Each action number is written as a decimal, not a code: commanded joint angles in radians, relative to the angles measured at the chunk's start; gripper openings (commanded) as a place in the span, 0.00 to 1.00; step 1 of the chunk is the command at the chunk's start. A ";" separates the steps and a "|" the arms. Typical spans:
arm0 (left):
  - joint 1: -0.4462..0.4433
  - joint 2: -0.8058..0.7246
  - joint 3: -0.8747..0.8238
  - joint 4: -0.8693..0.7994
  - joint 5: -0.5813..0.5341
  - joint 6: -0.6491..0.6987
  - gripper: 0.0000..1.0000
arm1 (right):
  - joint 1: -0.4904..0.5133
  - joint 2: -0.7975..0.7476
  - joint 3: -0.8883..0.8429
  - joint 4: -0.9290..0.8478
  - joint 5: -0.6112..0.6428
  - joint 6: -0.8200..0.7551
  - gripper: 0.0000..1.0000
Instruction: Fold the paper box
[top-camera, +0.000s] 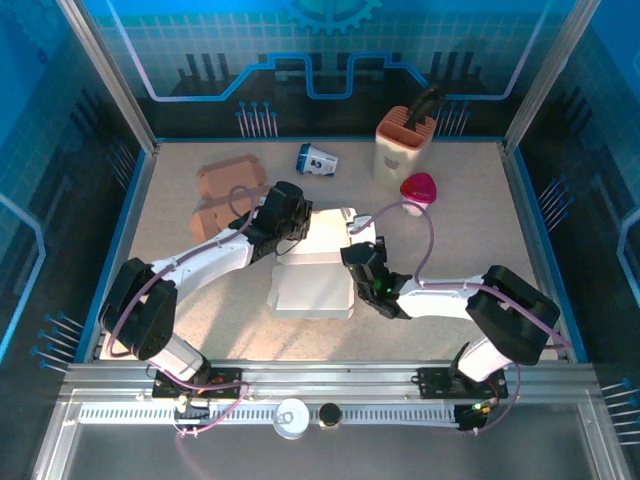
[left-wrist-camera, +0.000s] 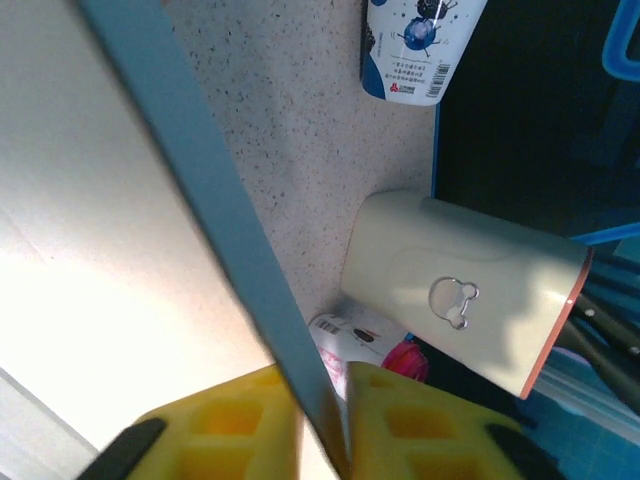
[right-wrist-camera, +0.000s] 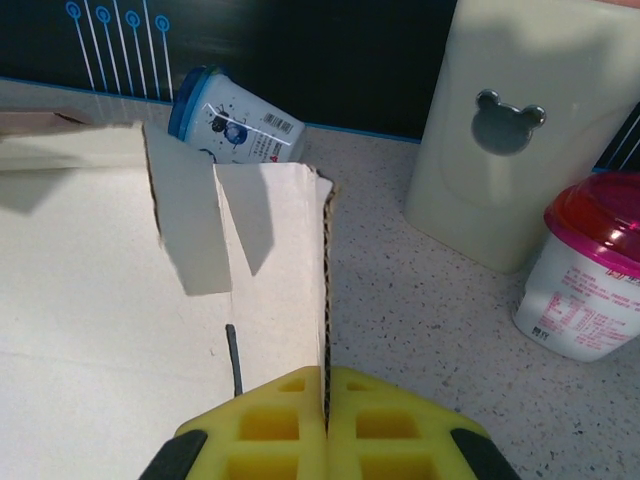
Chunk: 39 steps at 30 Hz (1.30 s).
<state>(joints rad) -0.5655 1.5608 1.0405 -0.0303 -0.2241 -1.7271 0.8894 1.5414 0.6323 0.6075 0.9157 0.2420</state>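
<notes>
Top view: paper box (top-camera: 315, 290) lies on the surface (top-camera: 470, 250) between both arms, unfinished.
Left wrist: your left pincer (left-wrist-camera: 322, 385) is clenched on a panel edge (left-wrist-camera: 190, 170), likely steadying it.
Right wrist: right pincer (right-wrist-camera: 327, 385) pinches an upright flap (right-wrist-camera: 275, 240), probably to fold it inward.

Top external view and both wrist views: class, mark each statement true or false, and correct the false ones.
1. The right fingers pinch an upright flap of the white corrugated paper box. True.
2. The blue-and-white printed cup stands upright. False: it lies on its side.
3. The pink-lidded white tub sits beside the cream knife holder with a bear-shaped cut-out. True.
4. The brown cardboard boxes lie on the right side. False: they lie at the far left.
5. The left fingers hang clear of the white box. False: they close on one of its panel edges.
</notes>
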 joint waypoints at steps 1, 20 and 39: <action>0.005 0.014 -0.034 0.021 -0.023 -0.005 0.10 | 0.010 0.018 -0.015 0.066 0.014 0.011 0.00; -0.051 -0.049 -0.285 0.434 -0.037 0.155 0.00 | -0.484 -0.187 -0.223 0.133 -1.243 0.192 0.54; -0.040 -0.059 -0.409 0.755 0.006 0.190 0.00 | -0.402 0.224 -0.323 0.666 -1.224 0.189 0.44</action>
<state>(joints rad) -0.6140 1.4788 0.6456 0.6395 -0.2367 -1.5608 0.4789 1.7950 0.3149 1.1950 -0.3412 0.4667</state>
